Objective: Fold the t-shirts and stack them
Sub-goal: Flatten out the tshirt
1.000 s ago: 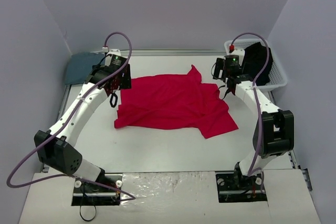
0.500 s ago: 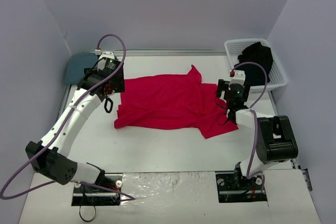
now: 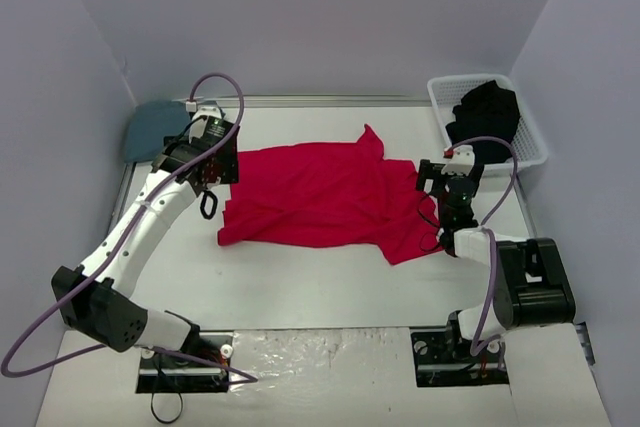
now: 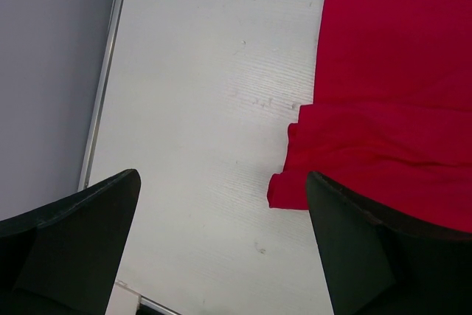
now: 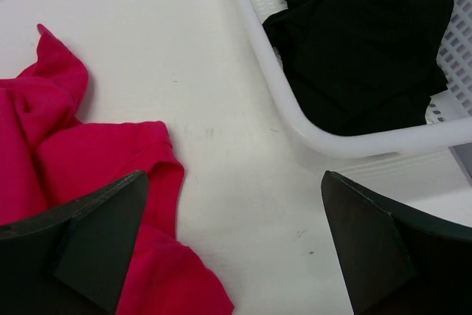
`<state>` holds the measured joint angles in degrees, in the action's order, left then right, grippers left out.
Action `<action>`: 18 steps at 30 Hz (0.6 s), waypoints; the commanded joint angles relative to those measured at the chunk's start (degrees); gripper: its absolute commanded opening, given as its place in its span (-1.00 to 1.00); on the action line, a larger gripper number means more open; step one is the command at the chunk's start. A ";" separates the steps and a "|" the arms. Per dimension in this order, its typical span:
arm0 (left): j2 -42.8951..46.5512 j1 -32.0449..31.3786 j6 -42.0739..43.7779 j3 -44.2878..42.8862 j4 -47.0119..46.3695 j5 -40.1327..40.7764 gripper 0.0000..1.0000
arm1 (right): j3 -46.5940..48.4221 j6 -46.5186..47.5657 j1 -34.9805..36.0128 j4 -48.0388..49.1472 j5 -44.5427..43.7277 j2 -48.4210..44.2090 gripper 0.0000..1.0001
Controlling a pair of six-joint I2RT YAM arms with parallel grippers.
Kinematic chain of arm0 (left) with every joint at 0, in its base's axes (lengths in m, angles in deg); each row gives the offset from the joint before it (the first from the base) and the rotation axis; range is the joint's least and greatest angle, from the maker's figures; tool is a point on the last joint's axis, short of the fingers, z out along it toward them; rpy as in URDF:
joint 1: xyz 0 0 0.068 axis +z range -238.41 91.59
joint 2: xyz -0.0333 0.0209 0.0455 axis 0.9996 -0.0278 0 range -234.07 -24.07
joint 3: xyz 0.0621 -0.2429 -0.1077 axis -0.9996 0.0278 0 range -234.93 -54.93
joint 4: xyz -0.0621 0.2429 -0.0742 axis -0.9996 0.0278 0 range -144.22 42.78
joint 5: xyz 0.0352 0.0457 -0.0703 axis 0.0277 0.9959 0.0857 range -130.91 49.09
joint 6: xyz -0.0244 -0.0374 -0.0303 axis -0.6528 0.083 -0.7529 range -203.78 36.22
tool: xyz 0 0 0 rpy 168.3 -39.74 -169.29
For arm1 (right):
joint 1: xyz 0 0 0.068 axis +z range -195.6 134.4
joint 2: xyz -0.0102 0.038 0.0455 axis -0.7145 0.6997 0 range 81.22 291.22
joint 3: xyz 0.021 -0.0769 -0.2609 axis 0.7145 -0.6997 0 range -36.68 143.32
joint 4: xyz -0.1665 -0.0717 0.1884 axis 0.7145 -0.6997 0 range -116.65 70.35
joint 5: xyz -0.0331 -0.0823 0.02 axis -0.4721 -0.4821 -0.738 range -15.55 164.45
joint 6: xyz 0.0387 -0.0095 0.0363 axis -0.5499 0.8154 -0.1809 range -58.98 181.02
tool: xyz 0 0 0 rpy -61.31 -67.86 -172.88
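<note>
A bright red t-shirt (image 3: 330, 197) lies spread and rumpled mid-table. My left gripper (image 3: 209, 205) hovers open beside its left edge; the left wrist view shows the red cloth (image 4: 398, 94) reaching under the right finger (image 4: 383, 256), with bare table between the jaws (image 4: 221, 248). My right gripper (image 3: 443, 170) hangs open at the shirt's right edge; in the right wrist view the red sleeve (image 5: 88, 160) lies by the left finger (image 5: 81, 248), the jaws (image 5: 236, 248) over bare table. A blue-grey t-shirt (image 3: 155, 127) lies far left. A black t-shirt (image 3: 485, 112) (image 5: 369, 42) sits in the basket.
The white slatted basket (image 3: 530, 152) (image 5: 295, 116) stands at the back right corner, close to my right gripper. Grey walls close in the table on the left, back and right. A metal rail (image 4: 103, 79) runs along the table's left edge.
My right arm has drawn back from beside the basket toward the near side, down to the red shirt's right edge. The left gripper shifted slightly by the shirt's left edge. Both stayed open.
</note>
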<state>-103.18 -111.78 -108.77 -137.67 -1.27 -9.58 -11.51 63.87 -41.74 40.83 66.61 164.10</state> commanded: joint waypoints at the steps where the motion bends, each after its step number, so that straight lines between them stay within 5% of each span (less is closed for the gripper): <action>1: -0.08 -0.88 -0.76 -2.07 0.93 0.57 0.89 | -3.45 0.92 1.06 9.63 -0.16 -0.34 1.00; 18: -0.96 -4.49 -0.85 -3.74 2.60 3.38 0.89 | -7.50 1.11 4.76 22.30 -11.85 6.16 1.00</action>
<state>-104.18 -115.98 -109.32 -138.74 -0.36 -8.27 -19.71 65.97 -36.10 53.42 58.50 169.73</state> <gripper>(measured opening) 0.945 0.999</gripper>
